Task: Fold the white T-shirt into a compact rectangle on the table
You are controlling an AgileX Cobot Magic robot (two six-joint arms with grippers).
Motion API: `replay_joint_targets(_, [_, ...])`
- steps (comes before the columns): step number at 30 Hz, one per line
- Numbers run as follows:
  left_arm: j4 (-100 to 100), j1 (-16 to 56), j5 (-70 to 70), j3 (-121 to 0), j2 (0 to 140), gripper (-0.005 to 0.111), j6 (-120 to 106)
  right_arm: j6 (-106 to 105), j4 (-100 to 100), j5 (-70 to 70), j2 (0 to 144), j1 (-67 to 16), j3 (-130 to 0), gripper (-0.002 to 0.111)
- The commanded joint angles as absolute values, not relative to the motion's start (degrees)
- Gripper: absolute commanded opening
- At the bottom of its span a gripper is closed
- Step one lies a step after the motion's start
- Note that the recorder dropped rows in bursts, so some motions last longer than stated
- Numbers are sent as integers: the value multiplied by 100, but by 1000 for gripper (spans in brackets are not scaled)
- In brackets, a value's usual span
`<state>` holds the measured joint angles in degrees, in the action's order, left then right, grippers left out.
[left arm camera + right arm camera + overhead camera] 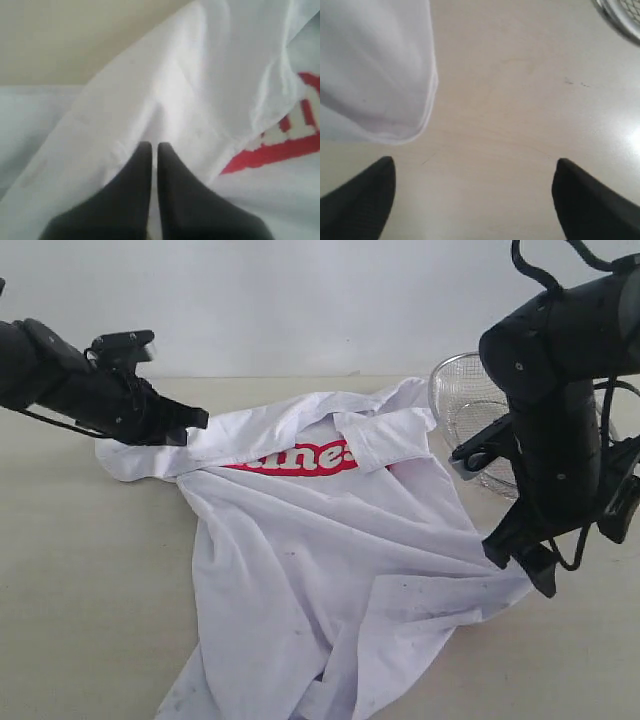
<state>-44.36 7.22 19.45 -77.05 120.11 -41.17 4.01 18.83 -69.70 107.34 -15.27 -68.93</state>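
Note:
The white T-shirt (320, 550) lies crumpled on the table (80, 590), with its red lettering (295, 458) partly covered by a fold. My left gripper (198, 419) reaches in from the left at the shirt's upper left part. Its fingers (142, 165) are shut, and the white cloth (165, 90) lies below their tips. My right gripper (520, 565) hangs open just above the table by the shirt's right corner. In the right wrist view, the right gripper (475, 161) has only bare table (510, 100) between its jaws, with a hemmed shirt edge (375, 75) lying beyond them.
A round silver wire-mesh basket (468, 405) stands on the table at the back right, behind the right arm; its rim (622, 15) shows in the right wrist view. A pale wall rises behind the table.

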Motion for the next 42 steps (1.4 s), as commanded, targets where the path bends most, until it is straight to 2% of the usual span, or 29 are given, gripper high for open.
replay_joint_targets(1, [-4406,741,2844,-7767,11312,5,-4159,529,1419,-6996,10620,-1553,-7190,40])
replay_joint_targets(2, [-4406,808,3221,-7690,11072,5,-4198,489,1319,-6996,10577,-1622,-7396,11])
replay_joint_targets(3, [-4406,938,3318,-7530,10844,5,-4238,429,1232,-6996,10523,-1683,-7579,1])
replay_joint_targets(7, [-4712,1607,2994,-6650,10311,5,-4238,-970,-301,-6996,10474,-1719,-8091,1])
replay_joint_targets(10, [-4907,2088,2619,-6093,10282,5,-4247,-1936,-1379,-6415,10474,-1719,-8124,1])
replay_joint_targets(15, [-4907,2644,1715,-5466,10453,5,-4104,-2094,-1769,-5793,10700,-1719,-8124,1])
replay_joint_targets(30, [-5017,2620,1475,-5320,11539,5,-4076,-2154,-2483,-5540,11592,-1730,-8124,0])
replay_joint_targets(42, [-4952,1987,1947,-5320,11457,5,-4207,-2074,-2471,-5530,11968,-2296,-8124,0])
